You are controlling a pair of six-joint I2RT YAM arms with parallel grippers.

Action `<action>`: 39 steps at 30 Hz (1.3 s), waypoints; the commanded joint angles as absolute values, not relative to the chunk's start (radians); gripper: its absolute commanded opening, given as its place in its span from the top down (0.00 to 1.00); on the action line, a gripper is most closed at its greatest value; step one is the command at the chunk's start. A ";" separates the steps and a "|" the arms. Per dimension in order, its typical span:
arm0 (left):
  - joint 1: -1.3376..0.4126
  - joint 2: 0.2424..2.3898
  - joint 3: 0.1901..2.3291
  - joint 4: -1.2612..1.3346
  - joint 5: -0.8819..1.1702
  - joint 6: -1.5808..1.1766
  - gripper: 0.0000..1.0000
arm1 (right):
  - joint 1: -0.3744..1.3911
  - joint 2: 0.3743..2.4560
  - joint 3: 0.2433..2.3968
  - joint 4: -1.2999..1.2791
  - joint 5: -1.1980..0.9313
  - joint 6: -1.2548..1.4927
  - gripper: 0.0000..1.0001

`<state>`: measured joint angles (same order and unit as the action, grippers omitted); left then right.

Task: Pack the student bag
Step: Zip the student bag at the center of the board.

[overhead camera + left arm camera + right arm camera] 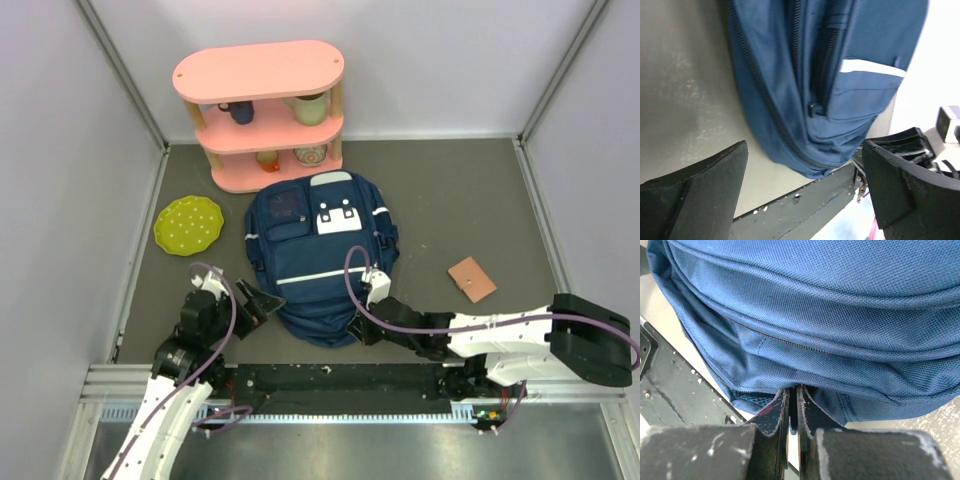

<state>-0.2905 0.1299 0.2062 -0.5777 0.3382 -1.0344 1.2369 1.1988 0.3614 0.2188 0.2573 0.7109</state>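
The student bag (320,260), a navy backpack with a white stripe and a white buckle patch, lies flat in the middle of the table with its top towards me. My right gripper (358,328) is at the bag's near edge. In the right wrist view the bag (815,300) fills the frame, and the gripper (792,390) is shut on a thin dark bit of its lower edge. My left gripper (262,303) is open and empty beside the bag's near left side. In the left wrist view the gripper (804,150) faces the bag (840,75), whose zippers look closed.
A pink three-tier shelf (262,110) with cups stands behind the bag. A green dotted plate (188,224) lies at the left. A small brown wallet-like item (471,278) lies at the right. A black rail (330,380) runs along the near table edge.
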 commanded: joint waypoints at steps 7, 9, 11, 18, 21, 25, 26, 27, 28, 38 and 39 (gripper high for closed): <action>-0.513 0.206 0.244 -0.595 0.158 -1.103 0.01 | 1.253 1.244 0.411 0.192 0.279 0.724 1.00; -0.601 0.218 0.213 -0.511 0.076 -1.179 0.01 | 1.253 1.255 0.420 0.195 0.278 0.724 1.00; -0.742 0.273 0.207 -0.453 0.009 -1.230 0.01 | 1.253 1.261 0.423 0.196 0.276 0.723 1.00; -1.038 0.549 0.313 -0.290 -0.297 -1.354 0.01 | 1.252 1.240 0.411 0.189 0.278 0.726 1.00; -1.097 0.699 0.330 -0.192 -0.356 -1.403 0.01 | 1.252 1.220 0.399 0.186 0.284 0.727 1.00; -1.154 0.827 0.327 -0.008 -0.419 -1.465 0.01 | 1.253 1.197 0.379 0.196 0.275 0.729 1.00; -1.158 0.853 0.333 0.024 -0.426 -1.473 0.01 | 1.253 1.195 0.377 0.199 0.275 0.726 1.00; -1.163 0.906 0.340 0.034 -0.428 -1.477 0.02 | 1.253 1.192 0.374 0.201 0.272 0.724 1.00; -1.161 0.929 0.354 0.035 -0.426 -1.479 0.04 | 1.253 1.183 0.368 0.204 0.268 0.723 1.00; -1.161 0.798 0.278 -0.180 -0.544 -1.539 1.00 | 1.253 1.137 0.345 0.069 0.351 0.741 1.00; -1.160 0.757 0.273 -0.234 -0.579 -1.540 1.00 | 1.250 1.135 0.344 0.051 0.370 0.758 1.00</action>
<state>-1.1637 0.9085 0.2859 -0.1608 -0.4290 -1.4944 1.2407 1.1553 0.3656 0.1520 0.3286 0.7128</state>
